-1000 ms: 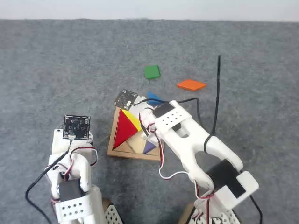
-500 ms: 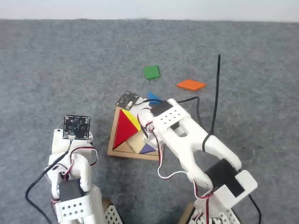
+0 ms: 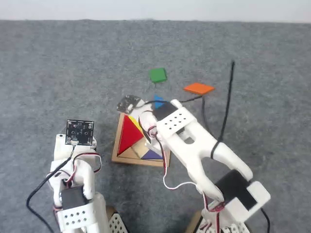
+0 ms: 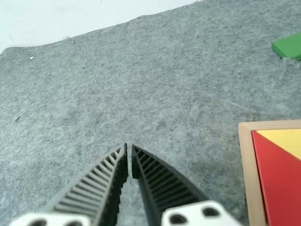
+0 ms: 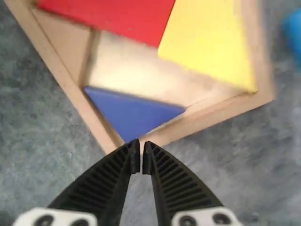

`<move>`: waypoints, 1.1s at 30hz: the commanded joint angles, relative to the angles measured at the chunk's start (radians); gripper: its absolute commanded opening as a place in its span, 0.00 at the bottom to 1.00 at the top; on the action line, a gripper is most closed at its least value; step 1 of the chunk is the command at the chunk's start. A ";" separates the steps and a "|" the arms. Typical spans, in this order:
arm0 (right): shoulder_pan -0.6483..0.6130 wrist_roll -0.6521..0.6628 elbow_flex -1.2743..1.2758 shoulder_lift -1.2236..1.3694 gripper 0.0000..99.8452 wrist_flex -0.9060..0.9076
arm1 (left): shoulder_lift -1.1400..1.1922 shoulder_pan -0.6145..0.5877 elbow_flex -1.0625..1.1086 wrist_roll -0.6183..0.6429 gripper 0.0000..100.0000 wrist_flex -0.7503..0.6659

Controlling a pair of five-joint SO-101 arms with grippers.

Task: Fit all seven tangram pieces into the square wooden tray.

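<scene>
And the right gripper (image 5: 141, 159), clenched on nothing, has edged across the tray (image 5: 211, 114), blue triangle (image 5: 130, 114) seated inside, so the green piece (image 3: 158, 74) and orange piece (image 3: 198, 88) out on the worktop (image 3: 73, 58) look next

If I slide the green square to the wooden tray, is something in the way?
Yes. The small blue piece lies between the green square and the tray's far edge. The right arm also hangs over that side of the tray.
</scene>
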 commanded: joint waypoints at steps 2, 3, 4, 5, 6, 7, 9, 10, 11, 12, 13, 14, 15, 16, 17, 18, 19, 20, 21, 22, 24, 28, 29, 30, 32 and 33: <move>0.002 -0.014 -0.034 -0.019 0.03 -0.143 | -0.020 -0.003 -0.013 -0.012 0.02 0.005; -0.001 -0.014 -0.020 0.007 0.03 -0.185 | -0.020 -0.003 -0.013 -0.012 0.02 0.005; -0.002 -0.014 -0.008 0.036 0.03 -0.217 | -0.020 -0.003 -0.013 -0.012 0.02 0.005; -0.004 -0.014 0.000 0.062 0.03 -0.242 | -0.020 -0.003 -0.013 -0.012 0.02 0.005; -0.004 -0.012 0.003 0.084 0.03 -0.254 | -0.020 -0.003 -0.013 -0.012 0.02 0.005; -0.004 -0.012 0.002 0.101 0.03 -0.257 | -0.020 -0.003 -0.013 -0.012 0.02 0.005; 0.001 -0.008 0.002 0.117 0.03 -0.255 | -0.020 -0.003 -0.013 -0.012 0.02 0.005; 0.001 -0.005 0.008 0.120 0.03 -0.254 | -0.020 -0.003 -0.013 -0.012 0.02 0.005; 0.001 -0.005 0.009 0.125 0.03 -0.240 | -0.020 -0.003 -0.013 -0.012 0.02 0.005; -0.002 -0.003 0.011 0.125 0.03 -0.220 | -0.020 -0.003 -0.013 -0.012 0.02 0.005; -0.004 -0.003 0.011 0.125 0.03 -0.202 | -0.020 -0.003 -0.013 -0.012 0.02 0.005; -0.005 -0.003 0.011 0.124 0.03 -0.182 | -0.020 -0.003 -0.013 -0.012 0.02 0.005; -0.005 -0.003 0.011 0.120 0.03 -0.165 | -0.020 -0.003 -0.013 -0.012 0.02 0.005; -0.002 -0.003 0.011 0.119 0.03 -0.151 | -0.020 -0.003 -0.013 -0.012 0.02 0.005; 0.001 -0.003 0.011 0.119 0.03 -0.140 | -0.020 -0.003 -0.013 -0.012 0.02 0.005; 0.001 -0.002 0.011 0.119 0.03 -0.134 | -0.020 -0.003 -0.013 -0.012 0.02 0.005; 0.001 0.009 0.012 0.119 0.03 -0.133 | -0.020 -0.003 -0.013 -0.012 0.02 0.005; -0.002 0.029 0.012 0.119 0.03 -0.120 | -0.020 -0.003 -0.013 -0.012 0.02 0.005; -0.005 0.048 0.012 0.119 0.03 -0.113 | -0.020 -0.003 -0.013 -0.012 0.02 0.005; -0.007 0.058 0.011 0.117 0.03 -0.105 | -0.020 -0.003 -0.013 -0.012 0.02 0.005; -0.007 0.061 0.000 0.114 0.03 -0.101 | -0.020 -0.003 -0.013 -0.012 0.02 0.005; -0.007 0.058 -0.048 0.076 0.03 -0.120 | -0.020 -0.003 -0.013 -0.012 0.02 0.005; -0.007 0.055 -0.054 0.074 0.03 -0.156 | -0.020 -0.003 -0.013 -0.012 0.02 0.005; -0.007 0.035 -0.046 0.074 0.03 -0.196 | -0.020 -0.003 -0.013 -0.012 0.02 0.005; -0.007 -0.041 -0.015 0.097 0.03 -0.285 | -0.020 -0.003 -0.013 -0.012 0.02 0.005; -0.007 -0.071 0.000 0.114 0.03 -0.321 | -0.020 -0.003 -0.013 -0.012 0.02 0.005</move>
